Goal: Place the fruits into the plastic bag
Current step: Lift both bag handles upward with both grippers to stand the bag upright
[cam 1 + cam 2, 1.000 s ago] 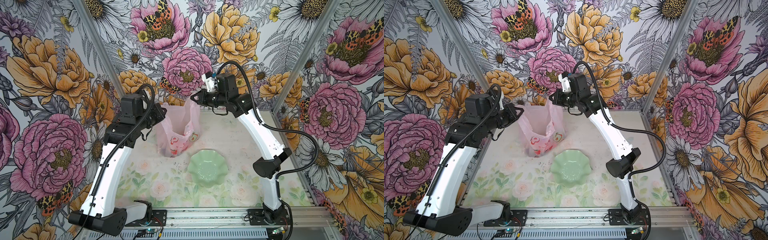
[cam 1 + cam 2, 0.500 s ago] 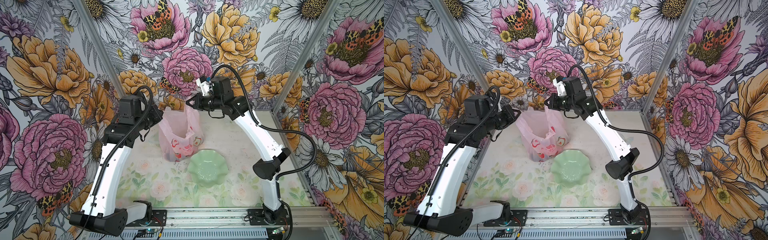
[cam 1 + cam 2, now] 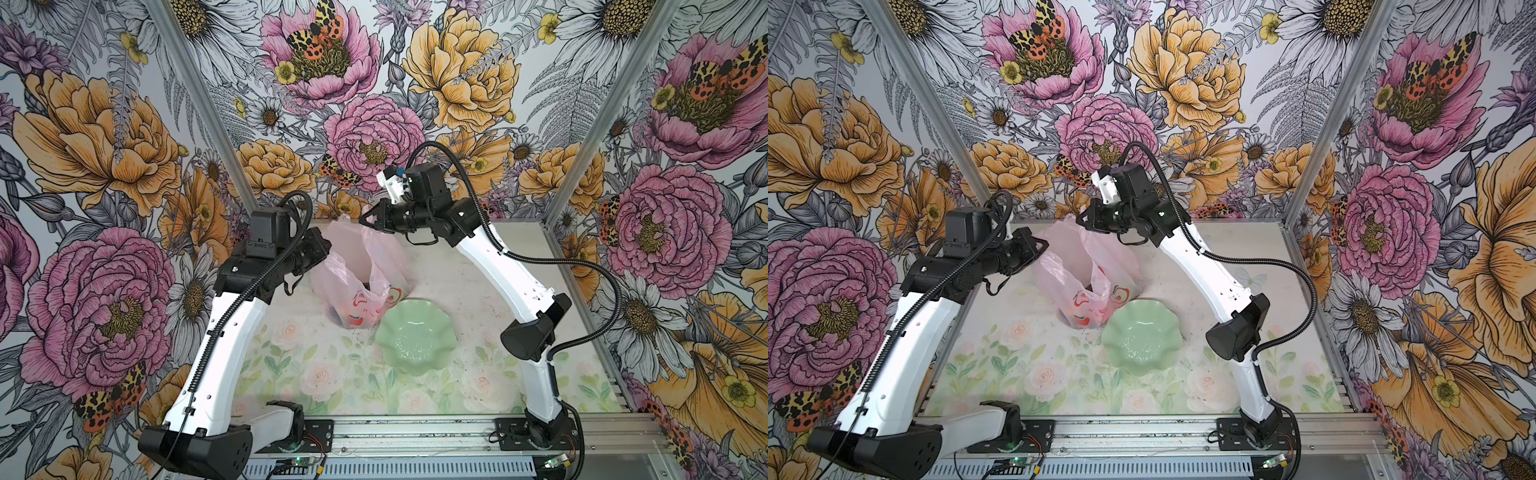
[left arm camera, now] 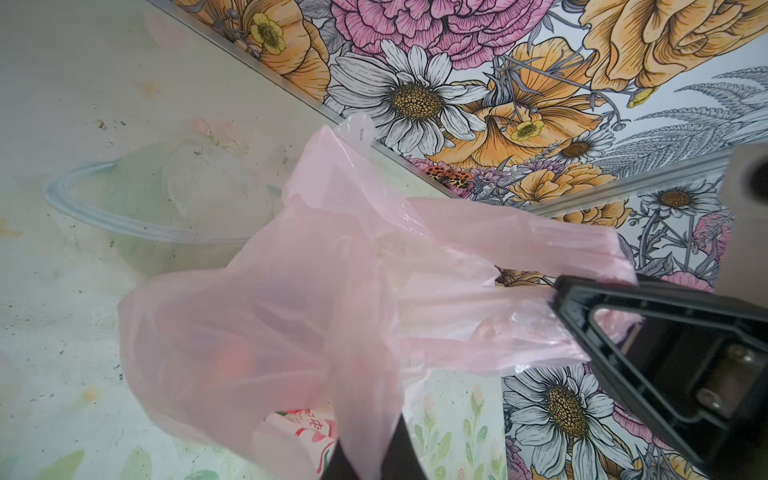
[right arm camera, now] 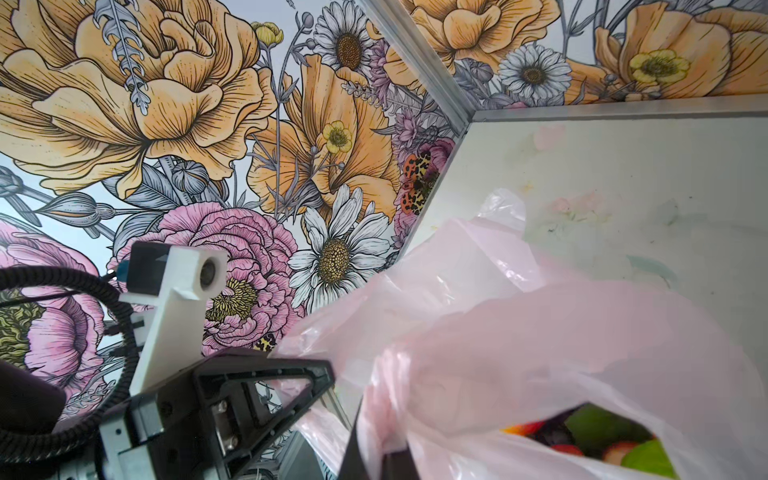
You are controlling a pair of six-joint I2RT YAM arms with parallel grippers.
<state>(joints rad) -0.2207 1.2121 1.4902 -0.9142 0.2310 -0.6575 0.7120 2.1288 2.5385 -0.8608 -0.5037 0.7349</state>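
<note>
- While the fruits sit inside the bag (image 3: 357,266) and the dish (image 3: 415,336) lies bare, both top views show you with one side of the bag in each set of jaws. I judge the step to be carrying the loaded bag by its top.
  - Raise both sides evenly and hold the mouth upward.
  - Do not pull the sides apart, as the thin film could tear or slip.
- In a top view, your left arm (image 3: 232,332) rises from the near edge with its wrist turned level toward the bag's left side. Your right arm (image 3: 498,266) arches up and reaches across the middle to the bag's far top.
- In a top view, the bag (image 3: 1075,266) hangs stretched between the two wrists, its printed bottom just beside the dish (image 3: 1142,336). Whether it rests on the surface (image 3: 1183,257) I cannot tell, so lift clear of the dish before moving sideways.
- In the left wrist view, the left jaws are clenched on a fold of the bag (image 4: 257,316). Opposite, the right jaws are grasping the bunched handle loop. An orange-red blur shows through the film.
- In the right wrist view, the right jaws are pinched tight on the bag (image 5: 540,332) at its rim. The fruits (image 5: 602,436), green, red and dark, lie low inside the open mouth. Level your two wrists so that the mouth does not tip.
</note>
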